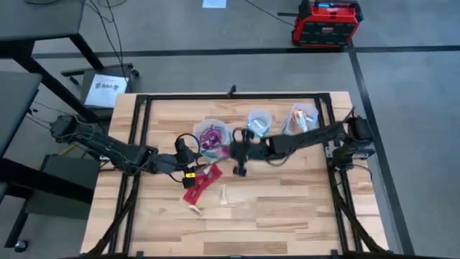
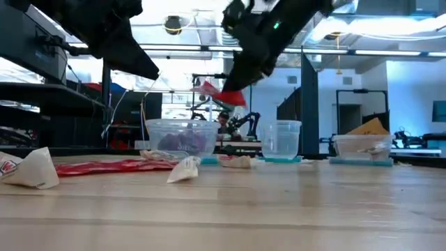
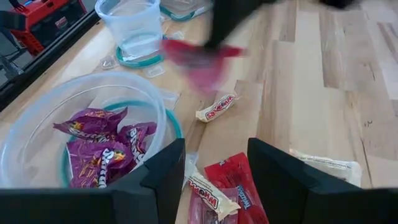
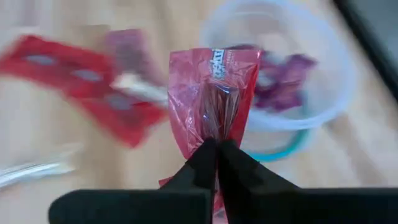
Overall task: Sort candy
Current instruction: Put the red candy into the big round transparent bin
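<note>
Red candy packet [image 4: 214, 87] is pinched by the right claw [image 4: 216, 144], whose fingers are closed tight on its lower end, and it hangs in the air above the wooden surface [image 1: 287, 208], near the bowl with purple candies [image 3: 102, 146]. The left claw [image 3: 214, 165] stands open and holds nothing, just beside this bowl and over more red packets [image 3: 239, 190] and a white bar [image 3: 208, 193]. Another white bar [image 3: 216, 107] lies apart, and two more clear containers [image 1: 259, 121] stand further along the surface.
</note>
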`<state>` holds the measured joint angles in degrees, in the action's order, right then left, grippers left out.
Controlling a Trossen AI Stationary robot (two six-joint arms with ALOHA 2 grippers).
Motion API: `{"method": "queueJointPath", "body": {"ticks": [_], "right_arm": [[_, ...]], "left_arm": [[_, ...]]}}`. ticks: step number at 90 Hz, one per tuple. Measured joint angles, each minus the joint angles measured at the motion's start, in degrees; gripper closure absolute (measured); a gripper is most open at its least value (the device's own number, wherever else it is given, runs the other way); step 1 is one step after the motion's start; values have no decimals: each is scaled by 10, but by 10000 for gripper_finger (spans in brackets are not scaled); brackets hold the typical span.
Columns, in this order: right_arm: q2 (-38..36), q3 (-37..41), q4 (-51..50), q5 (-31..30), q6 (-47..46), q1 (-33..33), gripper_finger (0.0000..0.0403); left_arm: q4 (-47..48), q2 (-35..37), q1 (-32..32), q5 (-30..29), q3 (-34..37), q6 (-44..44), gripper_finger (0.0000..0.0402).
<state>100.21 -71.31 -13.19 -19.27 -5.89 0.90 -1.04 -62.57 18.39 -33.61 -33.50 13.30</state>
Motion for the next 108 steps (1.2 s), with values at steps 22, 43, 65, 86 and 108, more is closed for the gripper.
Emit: {"method": "queueJointPath", "body": {"ticks": [22,43,65,86,108], "right_arm": [[50,-2,169,87,11,-75,362],[47,-6,133,89,-16,-86,244],[-43,-7,-5,90,-9,-39,180],[-168,92,7,87,32,61,189],[-225,260,158,82,-146,161,209]], "left_arm": [[0,0,0,-1,0,2,240],[3,0,0,0,0,4,240],[3,0,0,0,0,19,240],[18,-1,-5,42,-16,42,240],[276,-15,14,66,-119,162,240]]}}
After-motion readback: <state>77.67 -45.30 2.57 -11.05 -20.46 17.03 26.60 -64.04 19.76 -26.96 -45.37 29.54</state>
